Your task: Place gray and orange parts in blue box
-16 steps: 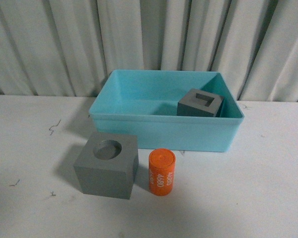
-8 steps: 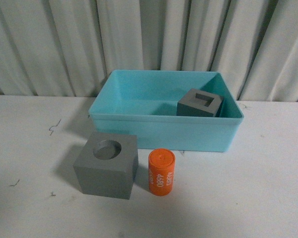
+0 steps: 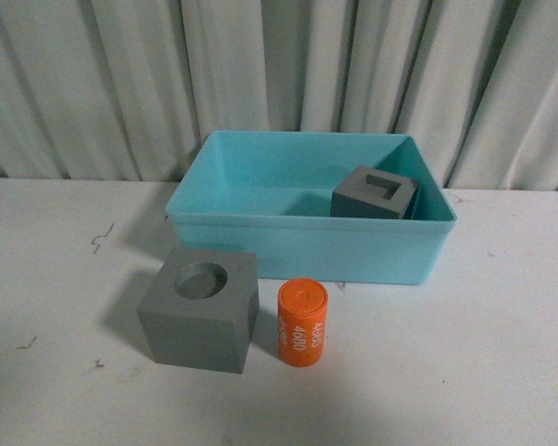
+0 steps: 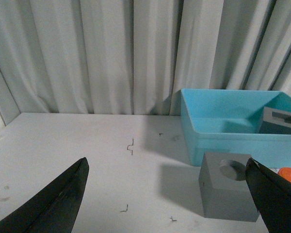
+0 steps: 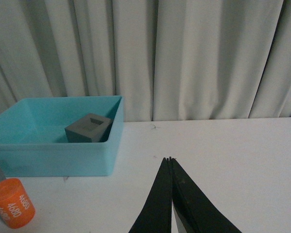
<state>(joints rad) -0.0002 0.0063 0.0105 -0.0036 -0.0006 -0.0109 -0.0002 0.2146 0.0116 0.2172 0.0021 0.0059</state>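
The blue box stands at the table's middle back. Inside it, at its right end, rests a gray cube with a square recess, also seen in both wrist views. In front of the box sit a gray cube with a round top recess and, to its right, an upright orange cylinder with white numerals. My left gripper is open, back from the round-recess cube, with nothing between its fingers. My right gripper is shut and empty, off to the right of the box and cylinder.
A gray pleated curtain hangs behind the white table. Small dark marks dot the table's left side. Neither arm shows in the front view.
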